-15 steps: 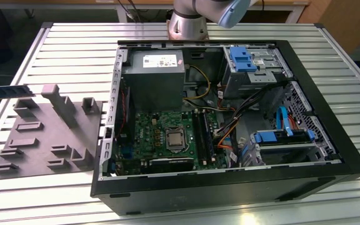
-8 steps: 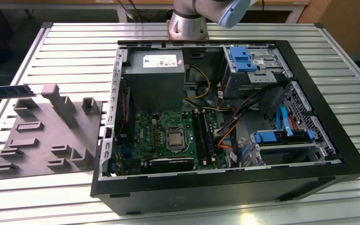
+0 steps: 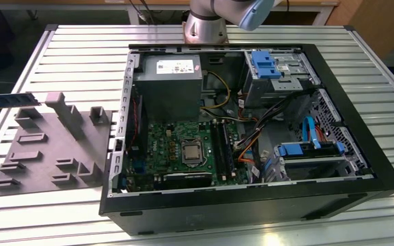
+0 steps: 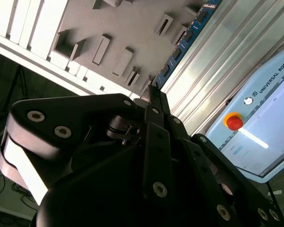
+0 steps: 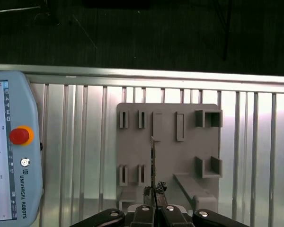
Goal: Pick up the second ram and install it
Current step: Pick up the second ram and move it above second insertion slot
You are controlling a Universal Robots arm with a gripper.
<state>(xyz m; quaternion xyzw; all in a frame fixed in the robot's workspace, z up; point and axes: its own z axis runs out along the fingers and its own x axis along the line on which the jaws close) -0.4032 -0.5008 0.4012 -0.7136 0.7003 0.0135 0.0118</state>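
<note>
**Q:** While the ram [image 3: 5, 100] hung clear of the table [image 3: 80, 51], at about 10 o'clock from the plate [image 3: 53, 154] in the exterior view, how was it held?

**A:** By one end. In the first wrist view the gripper [image 5: 154, 190] had its fingers clamped together on the near end of the ram [image 5: 153, 158], which showed edge-on with the plate [image 5: 180, 156] beyond it. In the second wrist view the ram [image 4: 189, 33] ran out from the gripper [image 4: 150, 92] with its chips towards the camera.

**Q:** How was it likely to handle?

**A:** It was judged light, stiff and thin. It was also judged fragile, since the chips and contact edge would tolerate little pinching or side load. The bare board near a short end looked the safest place to grip. The smooth faces could slip. With the whole length cantilevered from one end, a small knock at the free tip could twist it in the grip.

**Q:** Which way did it point?

**A:** In the exterior view it stood on its long edge. Its long axis ran nearly level from 9 to 3 o'clock, with the 9 o'clock end slightly lower. The free end pointed to 3 o'clock, towards the case [image 3: 238, 210]. It was well apart from the slots [image 3: 221, 146], which ran roughly 12 to 6 o'clock, crosswise to the stick.
</note>
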